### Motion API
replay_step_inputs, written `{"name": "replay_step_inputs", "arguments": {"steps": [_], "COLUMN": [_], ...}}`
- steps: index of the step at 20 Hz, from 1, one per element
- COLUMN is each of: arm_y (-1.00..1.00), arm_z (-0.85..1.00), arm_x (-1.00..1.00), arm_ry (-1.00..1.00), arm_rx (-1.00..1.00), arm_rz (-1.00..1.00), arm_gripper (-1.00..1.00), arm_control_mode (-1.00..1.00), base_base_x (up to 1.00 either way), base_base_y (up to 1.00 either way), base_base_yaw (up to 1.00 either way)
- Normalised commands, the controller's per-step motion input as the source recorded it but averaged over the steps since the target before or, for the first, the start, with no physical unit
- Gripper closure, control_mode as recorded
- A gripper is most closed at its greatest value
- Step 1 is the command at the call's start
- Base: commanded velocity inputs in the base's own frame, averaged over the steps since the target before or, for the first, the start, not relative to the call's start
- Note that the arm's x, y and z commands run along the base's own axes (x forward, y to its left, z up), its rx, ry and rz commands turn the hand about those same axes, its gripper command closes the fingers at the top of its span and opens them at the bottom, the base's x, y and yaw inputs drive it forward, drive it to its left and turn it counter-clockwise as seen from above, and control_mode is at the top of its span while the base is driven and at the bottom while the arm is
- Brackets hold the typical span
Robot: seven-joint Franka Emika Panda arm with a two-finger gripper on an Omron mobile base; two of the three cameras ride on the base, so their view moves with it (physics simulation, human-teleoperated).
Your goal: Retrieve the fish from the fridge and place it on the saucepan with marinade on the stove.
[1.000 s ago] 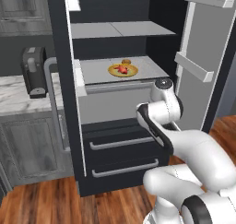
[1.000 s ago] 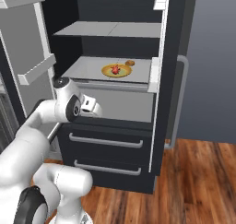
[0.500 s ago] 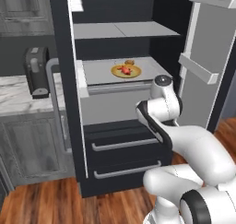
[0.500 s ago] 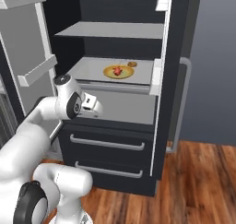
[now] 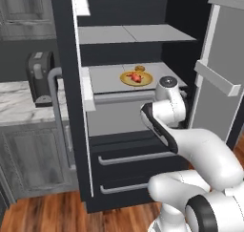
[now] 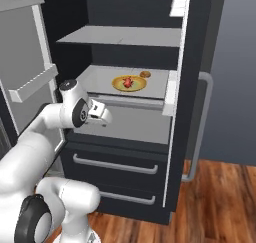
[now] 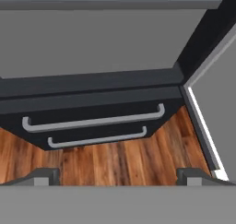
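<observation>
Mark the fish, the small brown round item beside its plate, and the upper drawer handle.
fish (image 5: 136, 77), left base view, middle of the red lump.
small brown round item (image 6: 145, 74), right base view, its top.
upper drawer handle (image 7: 92, 122), hand view, middle of the grey bar.

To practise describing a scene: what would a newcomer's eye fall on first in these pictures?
The tall black fridge stands wide open, and on its middle shelf a bright red-orange fish lies on a yellow plate, with a tiny brown item just behind. In front, the white arm rises below that shelf.
</observation>
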Motion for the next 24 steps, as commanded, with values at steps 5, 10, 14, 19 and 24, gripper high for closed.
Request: {"name": "replay_step_inputs", "arguments": {"steps": [5,10,14,19,24], "arm_y": [0.0,0.0,0.0,0.0,0.0], "arm_z": [0.0,0.0,0.0,0.0,0.0], "arm_x": [0.0,0.0,0.0,0.0,0.0], "arm_ry": [0.0,0.0,0.0,0.0,0.0], "arm_rx": [0.0,0.0,0.0,0.0,0.0], "arm_rz": [0.0,0.0,0.0,0.0,0.0], "arm_gripper": [-1.0,-1.0,-1.0,-1.0,-1.0], "arm_control_mode": [1.0,1.0,1.0,1.0,1.0], "base_base_x": [0.53,0.09,0.18,0.07,-0.01], "base_base_y": [-0.25,-0.17,-0.31,-0.23,-0.02], "base_base_yaw": [0.05,0.0,0.0,-0.03,-0.22]}}
